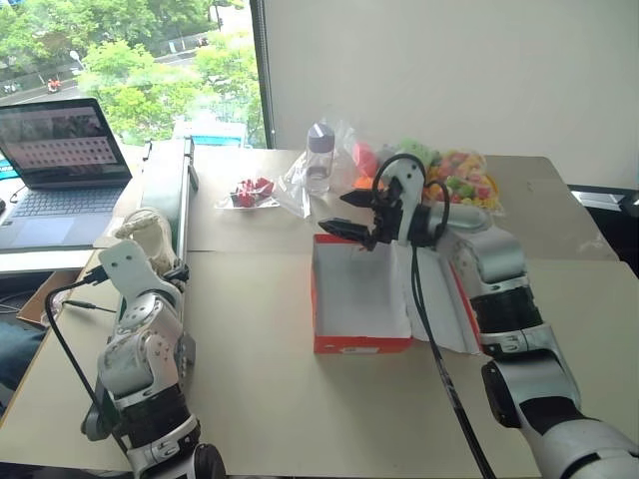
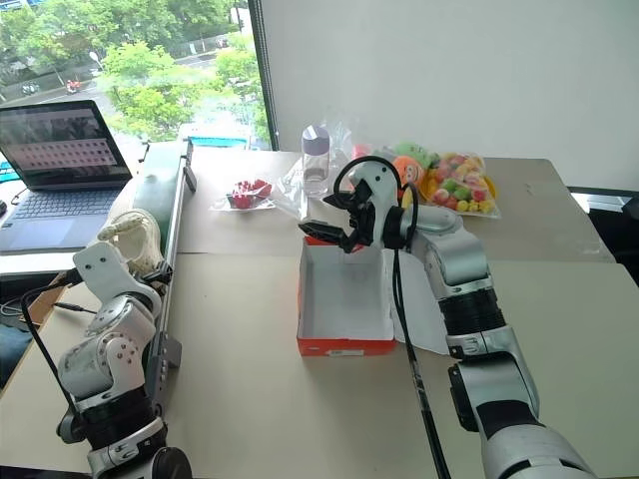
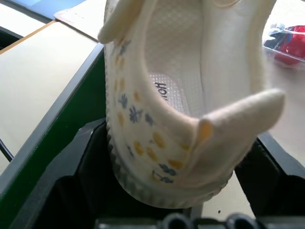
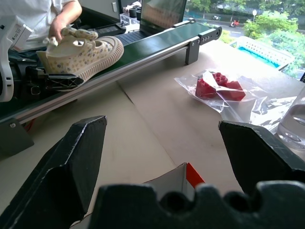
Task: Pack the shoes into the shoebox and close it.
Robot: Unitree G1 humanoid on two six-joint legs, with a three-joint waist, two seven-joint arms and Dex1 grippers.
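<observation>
One cream shoe (image 3: 181, 95) with small printed flowers lies on the green conveyor belt (image 1: 165, 185) at the left, and its heel sits within my left gripper (image 1: 168, 267). The right wrist view shows the same shoe (image 4: 81, 52) with a person's hand (image 4: 62, 24) behind it. The red shoebox (image 1: 361, 344) stands in the middle of the table, white inside, its lid (image 1: 439, 299) folded out to the right. My right gripper (image 1: 349, 215) hovers open over the box's far end, holding nothing.
A laptop (image 1: 60, 160) is at the far left behind the belt. Along the table's back stand a clear bottle (image 1: 319, 160), a bag with red pieces (image 1: 253, 192) and a bag of colourful plush toys (image 1: 459, 180). A cable hangs from my right arm.
</observation>
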